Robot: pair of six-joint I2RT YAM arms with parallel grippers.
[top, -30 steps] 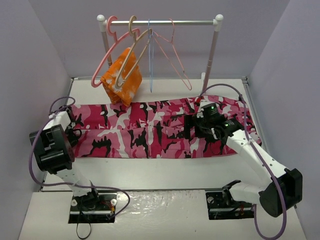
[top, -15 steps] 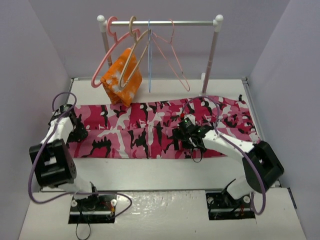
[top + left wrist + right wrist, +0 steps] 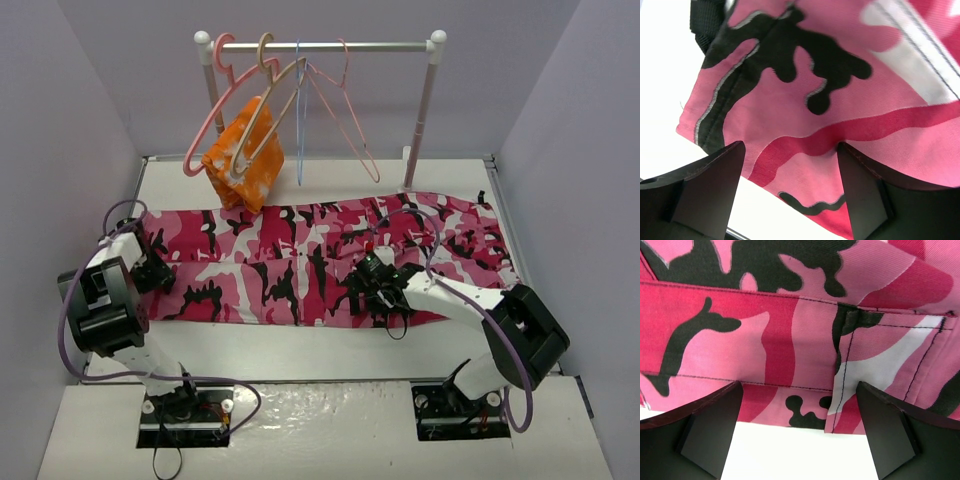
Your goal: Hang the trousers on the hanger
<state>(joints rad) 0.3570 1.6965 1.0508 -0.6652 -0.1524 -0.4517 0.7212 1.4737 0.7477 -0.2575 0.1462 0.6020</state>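
Pink camouflage trousers lie flat across the white worktop, well apart from the tan hanger up on the rail. It looks like the pick-up step, with the left end effector spread open over a cuff and the right end effector open over the near edge. Next, I'd say, both need to pinch cloth and lift.

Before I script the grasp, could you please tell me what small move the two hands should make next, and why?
Probably lower both and close them on the near hem. The left hand and right hand are open, each straddling that edge of the trousers, which lie flat on the table, not yet gripped.
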